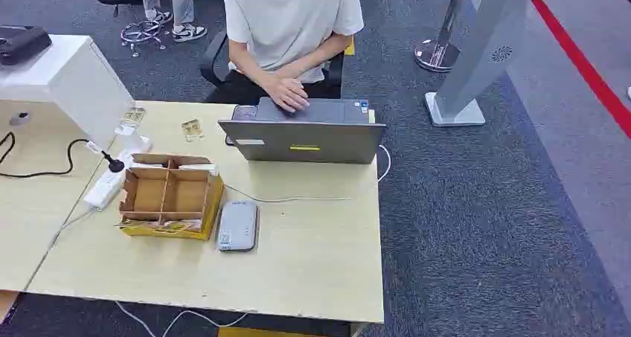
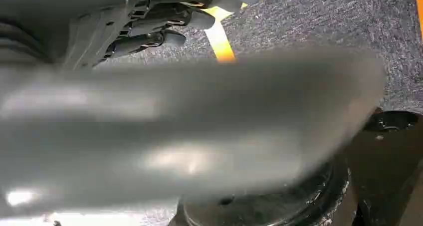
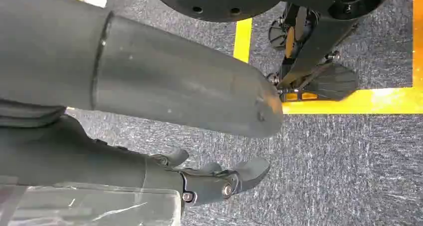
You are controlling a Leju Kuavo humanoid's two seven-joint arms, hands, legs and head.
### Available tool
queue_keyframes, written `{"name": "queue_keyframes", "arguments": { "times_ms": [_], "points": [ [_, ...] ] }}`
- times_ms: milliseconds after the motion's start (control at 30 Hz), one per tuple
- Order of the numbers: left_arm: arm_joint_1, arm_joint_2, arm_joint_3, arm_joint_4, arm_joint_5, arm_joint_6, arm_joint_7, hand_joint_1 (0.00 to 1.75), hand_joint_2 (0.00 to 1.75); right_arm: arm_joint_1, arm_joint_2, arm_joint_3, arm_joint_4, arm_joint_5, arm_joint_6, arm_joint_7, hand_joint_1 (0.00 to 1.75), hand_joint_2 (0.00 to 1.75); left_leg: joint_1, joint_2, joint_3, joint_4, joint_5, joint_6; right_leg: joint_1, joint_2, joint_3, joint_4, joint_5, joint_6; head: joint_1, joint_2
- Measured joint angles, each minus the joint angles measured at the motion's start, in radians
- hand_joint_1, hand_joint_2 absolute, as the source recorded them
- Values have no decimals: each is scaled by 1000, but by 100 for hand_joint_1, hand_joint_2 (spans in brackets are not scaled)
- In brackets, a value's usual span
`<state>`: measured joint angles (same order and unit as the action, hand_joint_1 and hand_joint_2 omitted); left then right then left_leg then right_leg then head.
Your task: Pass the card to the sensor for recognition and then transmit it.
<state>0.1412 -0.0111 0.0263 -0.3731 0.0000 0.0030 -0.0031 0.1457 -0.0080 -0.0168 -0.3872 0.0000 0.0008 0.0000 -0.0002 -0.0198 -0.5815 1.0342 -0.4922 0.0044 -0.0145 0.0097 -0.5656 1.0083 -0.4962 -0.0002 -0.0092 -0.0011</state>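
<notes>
A pale wooden tabletop (image 1: 312,255) is seen from the head view. Left of its centre a cardboard divider box (image 1: 170,196) is set, split into compartments; cards appear to be stacked along its edges at 12 and 6 o'clock, though they are too small to be made out clearly. Just beside the box, at its 3 o'clock, a grey card reader (image 1: 238,225) is laid flat, and a thin white cable (image 1: 298,199) is led from behind the box past it toward the tabletop's far right edge. At 12 o'clock from the reader a grey laptop (image 1: 303,131) is stood open with its lid's back turned to the camera. Behind it a person in a white shirt (image 1: 286,17) is seated, one hand (image 1: 286,93) resting on the laptop. At 9 o'clock from the box a white power strip (image 1: 111,177) is placed with a black plug in it, and a white cabinet (image 1: 63,80) is stood beyond. Two small clear packets (image 1: 192,129) are laid at 9 o'clock from the laptop. On the grey carpet at 2 o'clock a grey kiosk stand (image 1: 484,47) is stood.

In the left wrist view the left hand (image 2: 184,16) is seen above grey carpet with its dark fingers (image 2: 164,39) open and nothing held. In the right wrist view the right hand (image 3: 209,178) is hung over carpet marked with yellow tape (image 3: 359,101), its fingers apart and empty.
</notes>
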Motion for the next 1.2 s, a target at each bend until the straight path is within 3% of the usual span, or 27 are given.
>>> {"name": "queue_keyframes", "arguments": {
  "times_ms": [33,67,100,200,233,400,867,1200],
  "points": [
    [0,0,0,0,0,0,0,0,175,0,0,0,0,0,0,0,0,175,0,0,0,0,0,0,0,0,0,0,0,0,0,0],
    [0,0,0,0,0,0,0,0,175,0,0,0,0,0,0,0,0,175,0,0,0,0,0,0,0,0,0,0,0,0,0,0],
    [0,0,0,0,0,0,0,0,0,0,0,0,0,0,0,0,0,175,0,0,0,0,0,0,0,0,0,0,0,0,0,0],
    [0,0,0,0,0,0,0,0,0,0,0,0,0,0,0,0,0,175,0,0,0,0,0,0,0,0,0,0,0,0,0,0],
    [0,0,0,0,0,0,0,0,175,0,0,0,0,0,0,0,0,175,0,0,0,0,0,0,0,0,0,0,0,0,0,0],
    [-1,0,1,0,2,0,0,0,175,-3,8,8,0,-2,0,0,0,175,0,0,0,0,0,0,0,0,0,0,0,0,0,0],
    [-61,-26,184,2,128,49,-87,0,175,-85,119,317,14,-164,-96,3,0,175,1,0,1,0,1,-1,1,0,0,1,0,0,0,0],
    [-102,-62,362,28,241,82,-198,0,175,-148,174,544,50,-294,-196,9,0,175,1,-1,0,0,1,-1,1,0,1,0,0,0,0,0]
  ]
}}
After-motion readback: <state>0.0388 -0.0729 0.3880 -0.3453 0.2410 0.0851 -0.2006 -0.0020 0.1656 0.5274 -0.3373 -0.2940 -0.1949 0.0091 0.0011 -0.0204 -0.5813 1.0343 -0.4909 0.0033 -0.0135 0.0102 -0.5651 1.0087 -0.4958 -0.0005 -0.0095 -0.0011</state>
